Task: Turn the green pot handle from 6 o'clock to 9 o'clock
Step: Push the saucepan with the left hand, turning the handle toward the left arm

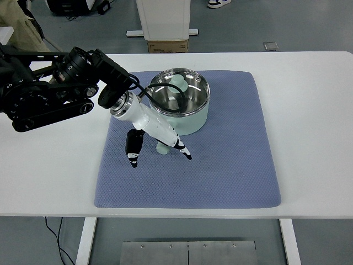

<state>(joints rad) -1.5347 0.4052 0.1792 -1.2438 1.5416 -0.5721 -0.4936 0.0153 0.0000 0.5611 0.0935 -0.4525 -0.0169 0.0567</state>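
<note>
A pale green pot [185,118] with a shiny steel inside stands at the back middle of a blue-grey mat [231,154]. Its green handle [163,148] sticks out from the pot's near side, toward the front and slightly left; only its rounded end shows. My left hand [160,157], white with black fingertips, reaches in from the left and lies over the handle. Its fingers are spread: the thumb [133,154] is left of the handle end and another finger [183,152] is right of it. They are not closed on the handle. The right arm is out of view.
The mat lies on a white table [314,127]. My dark left arm [49,91] crosses the table's back left. Beyond the far edge stand a white pedestal [164,19] and a cardboard box [167,46]. A person's shoe [219,3] shows at the top.
</note>
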